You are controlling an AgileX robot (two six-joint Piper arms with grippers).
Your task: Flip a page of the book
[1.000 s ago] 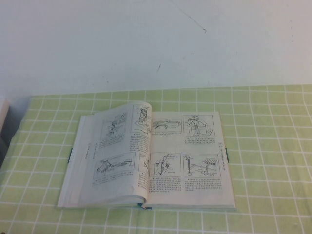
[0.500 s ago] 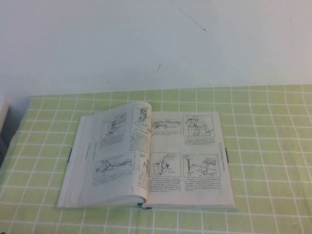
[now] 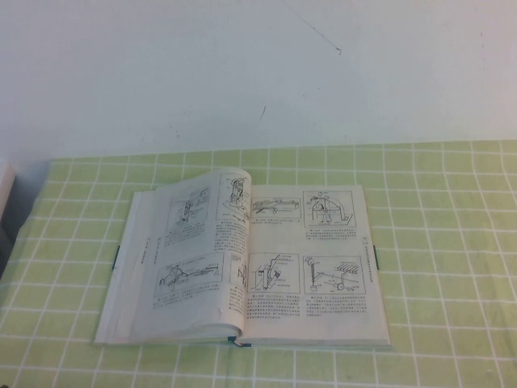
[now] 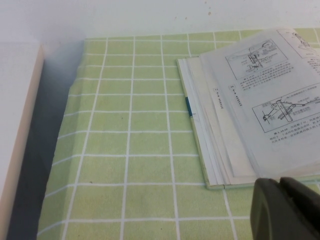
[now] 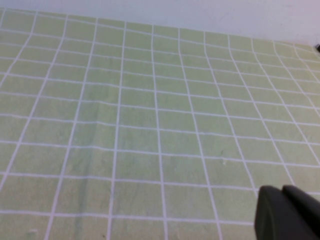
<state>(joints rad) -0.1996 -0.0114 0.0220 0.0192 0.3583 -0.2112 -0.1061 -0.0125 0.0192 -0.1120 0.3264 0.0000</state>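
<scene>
The book (image 3: 250, 263) lies open in the middle of the green checked tablecloth, its white pages showing line drawings and text, with a teal cover edge at the spine. One page (image 3: 198, 242) on its left half arches up loosely near the spine. In the left wrist view the book's left corner (image 4: 235, 125) shows, with the left gripper (image 4: 282, 186) shut and empty just off the near corner. The right gripper (image 5: 285, 192) is shut and empty over bare cloth away from the book. Neither gripper shows in the high view.
The green checked cloth (image 3: 452, 242) covers the table up to a white wall (image 3: 242, 73) behind. A pale box-like object (image 4: 17, 135) stands off the cloth's left edge, with a dark gap beside it.
</scene>
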